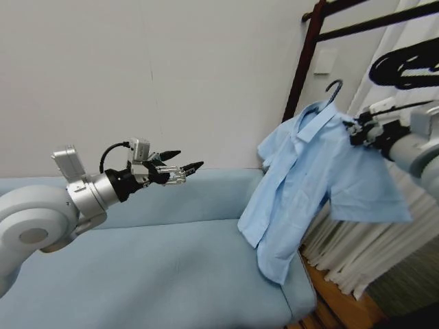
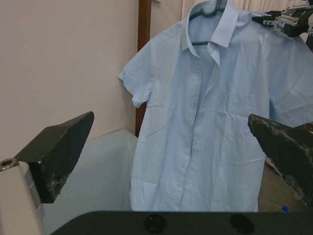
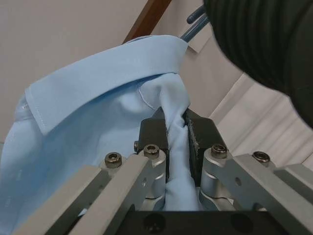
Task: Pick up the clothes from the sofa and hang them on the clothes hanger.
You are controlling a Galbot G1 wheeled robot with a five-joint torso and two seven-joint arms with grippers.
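Observation:
A light blue short-sleeved shirt (image 1: 309, 178) hangs in the air on a dark hanger (image 1: 334, 88), to the right of the sofa (image 1: 151, 274) and in front of the wooden clothes rack (image 1: 309, 55). My right gripper (image 1: 358, 128) is shut on the shirt's shoulder next to the collar; the right wrist view shows the blue cloth (image 3: 177, 147) pinched between both pads. My left gripper (image 1: 184, 161) is held open above the sofa back, to the left of the shirt and apart from it. In the left wrist view the shirt (image 2: 210, 112) hangs ahead between the spread fingers (image 2: 58, 152).
The pale blue sofa fills the lower left, against a white wall. White curtains (image 1: 370, 247) hang behind the shirt at right, over a wood floor (image 1: 336, 301). A black cable loop (image 1: 405, 65) hangs above my right arm.

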